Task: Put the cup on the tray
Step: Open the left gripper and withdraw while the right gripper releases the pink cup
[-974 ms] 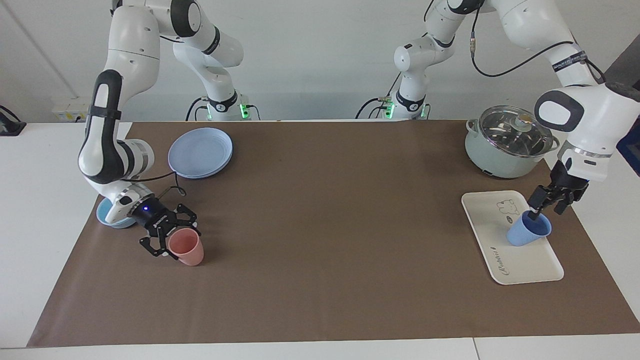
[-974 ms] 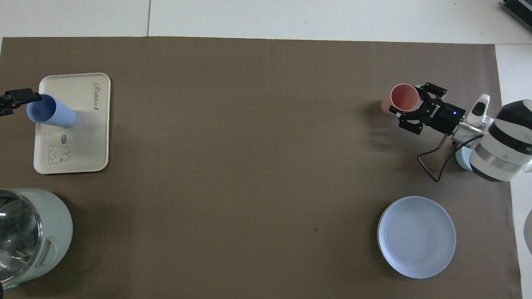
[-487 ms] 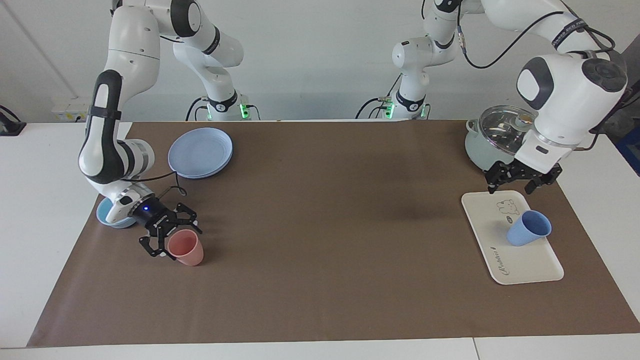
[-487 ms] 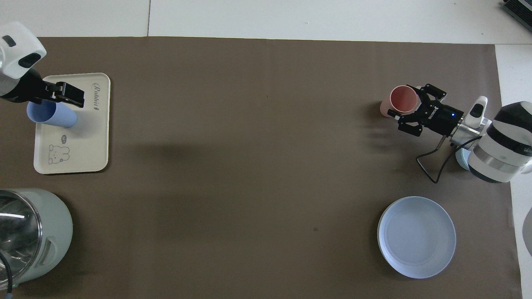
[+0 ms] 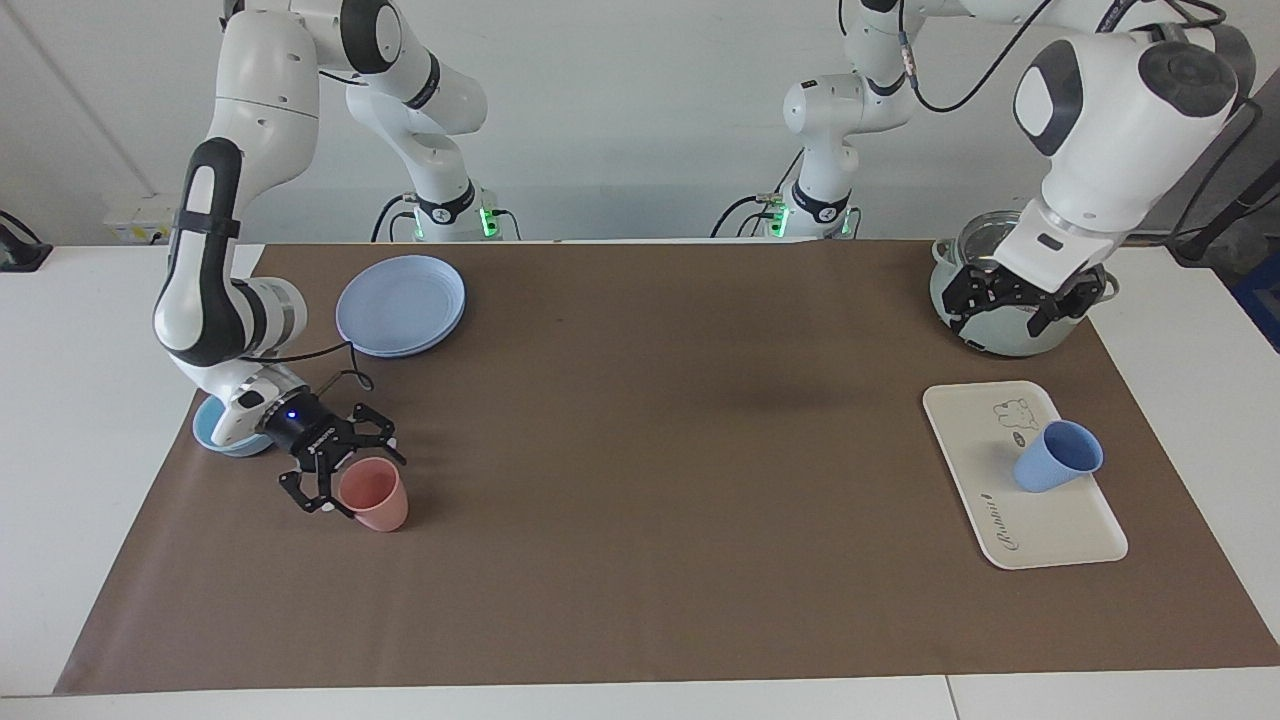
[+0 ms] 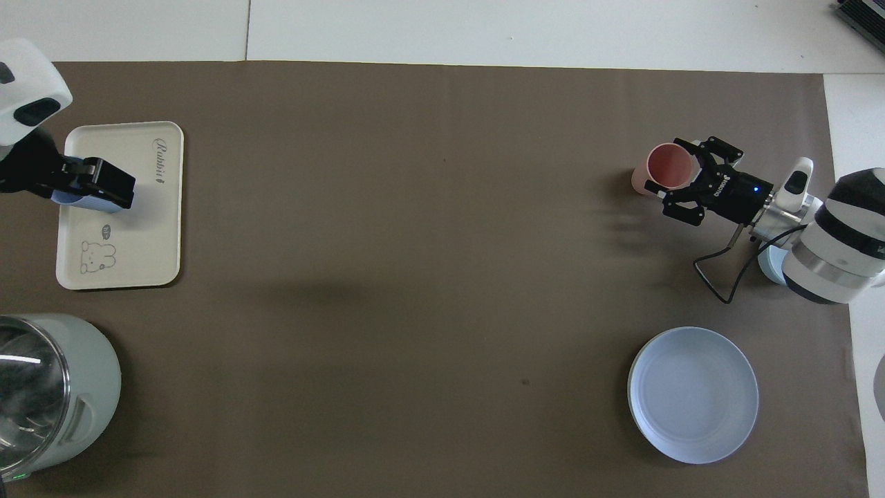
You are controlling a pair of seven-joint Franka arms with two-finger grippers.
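Facing view first: the periwinkle-blue cup [image 5: 1058, 456] stands on the cream-white tray [image 5: 1030, 520], toward the left arm's end of the table, and it is upright. The left gripper [image 5: 1012, 312] hangs released and empty, high up, in front of the pale green pot [image 5: 1000, 340] in this view. The right gripper [image 5: 335, 462] has its fingers spread around the pink cup [image 5: 373, 495], low at the table; whether they touch it cannot be told.

Overhead view: the left gripper [image 6: 83, 185] covers most of the blue cup [image 6: 62, 199], but it is only above it. The tray [image 6: 148, 235] lies farther from the robots than the pot [image 6: 76, 387]. The right gripper [image 6: 681, 187] sits beside the pink cup [image 6: 665, 166].

The placing seems done. To finish well, the left arm should rise straight and clear, not sweeping sideways, because an upright cup on the tray may tip over easily.
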